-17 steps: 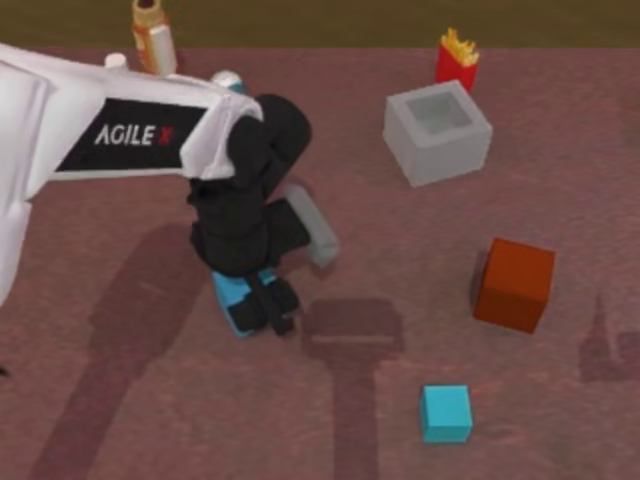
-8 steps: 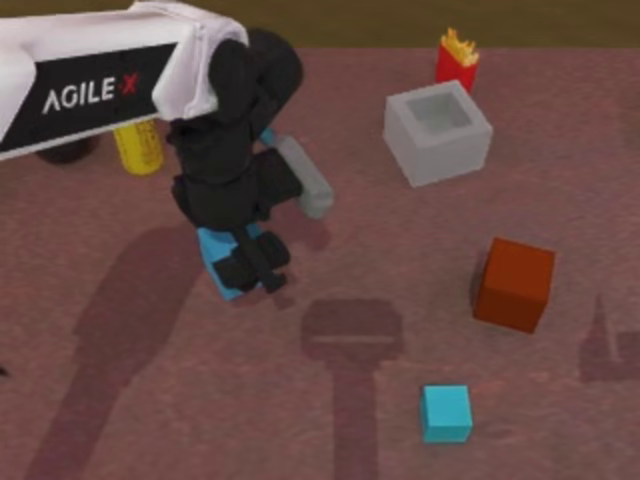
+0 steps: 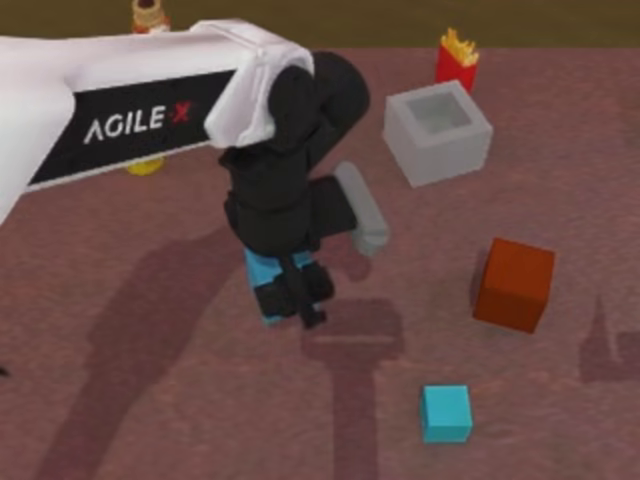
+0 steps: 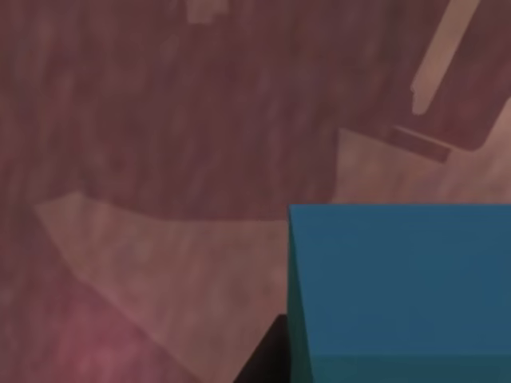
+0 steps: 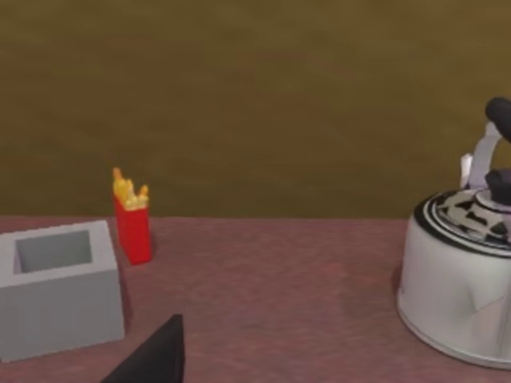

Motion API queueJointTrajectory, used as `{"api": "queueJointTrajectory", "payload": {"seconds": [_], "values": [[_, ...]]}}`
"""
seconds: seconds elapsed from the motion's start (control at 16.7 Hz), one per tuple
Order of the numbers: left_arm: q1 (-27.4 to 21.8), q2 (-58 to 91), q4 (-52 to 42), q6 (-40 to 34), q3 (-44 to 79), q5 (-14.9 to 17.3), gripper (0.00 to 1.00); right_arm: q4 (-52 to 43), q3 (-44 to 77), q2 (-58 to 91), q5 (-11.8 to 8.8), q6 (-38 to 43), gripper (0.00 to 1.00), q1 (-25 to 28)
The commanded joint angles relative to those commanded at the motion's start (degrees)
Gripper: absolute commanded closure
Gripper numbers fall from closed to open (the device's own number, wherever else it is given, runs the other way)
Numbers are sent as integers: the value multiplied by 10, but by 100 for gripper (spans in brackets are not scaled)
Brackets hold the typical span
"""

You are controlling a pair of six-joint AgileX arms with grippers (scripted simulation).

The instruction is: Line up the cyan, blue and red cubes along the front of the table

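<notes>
Maroon, cloth-like table [image 3: 130, 400] spreads under both arms, with a dull olive wall behind it. Above the middle of it the left gripper [image 3: 292, 292] hangs with its fingers pinched on the blue cube [image 3: 262, 270], which looks lifted clear of the surface, though from above I can't be fully sure of the gap. The left wrist view is filled by that cube's face over shadowed cloth.

What matters next is direction: the cyan cube [image 3: 445, 413] sits at the front edge, forward and to the right of the held cube, so the carry needs to run toward the front and stop just beside it. The red cube [image 3: 515, 284] stands farther right and a little back, not yet in any row.

Behind are a grey box [image 3: 437, 132], a fries carton [image 3: 456, 62] and a kettle [image 5: 463, 279]. The right arm is parked out of the overhead view.
</notes>
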Motion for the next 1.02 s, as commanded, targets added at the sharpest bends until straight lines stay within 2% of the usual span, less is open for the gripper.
{"api": "queueJointTrajectory", "payload": {"seconds": [0.3, 0.42, 0.78, 1.02], "values": [[-118, -24, -13, 20, -11, 0, 100, 0, 0, 0, 0, 0, 0, 0], [-150, -31, -16, 25, -15, 0, 100, 0, 0, 0, 0, 0, 0, 0], [-157, -30, -14, 27, -15, 0, 100, 0, 0, 0, 0, 0, 0, 0], [-157, -9, 45, 27, -51, 0, 100, 0, 0, 0, 0, 0, 0, 0]]}}
